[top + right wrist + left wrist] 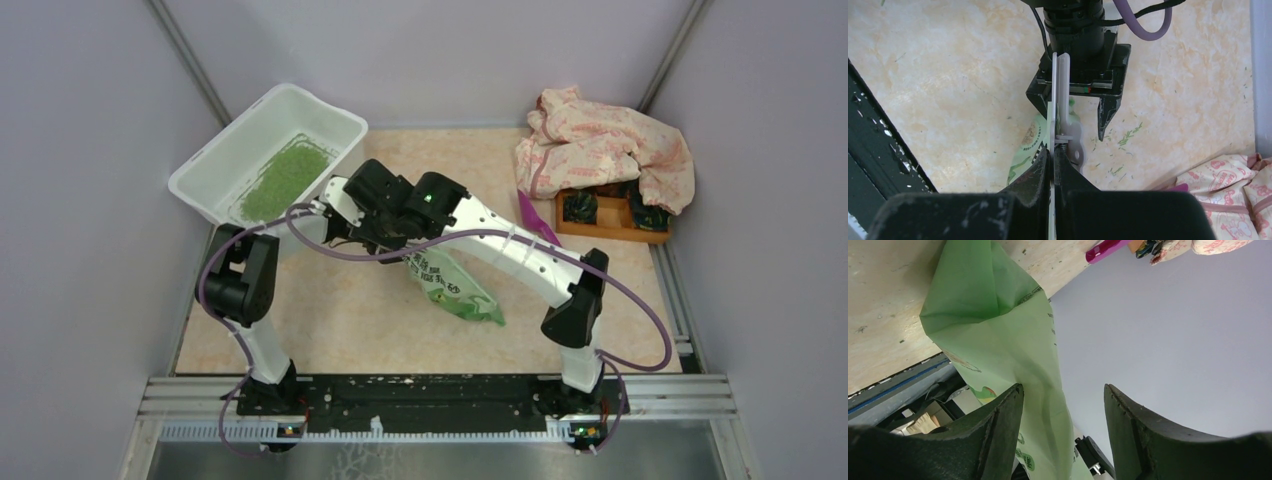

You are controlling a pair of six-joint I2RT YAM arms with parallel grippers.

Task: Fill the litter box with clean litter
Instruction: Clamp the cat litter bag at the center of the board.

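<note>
The white litter box [200,182] stands at the far left with a patch of clean litter [285,178] on its floor. Both arms meet at mid-table over a light green printed bag [455,290], which hangs down from them. My right gripper [1054,150] is shut on the bag's [1028,145] top edge, just behind a white spring clip [1063,90] fastened there. My left gripper [1064,395] is open; the bag [998,340] runs between its fingers, close to the left one. In the right wrist view the left gripper's finger [1105,117] stands beside the clip.
An orange wooden tray [610,218] sits at the far right, partly under a crumpled patterned cloth [610,150]. A magenta scoop [535,215] lies beside it. Stray green granules [1128,135] dot the tabletop. A black rail [430,395] runs along the near edge.
</note>
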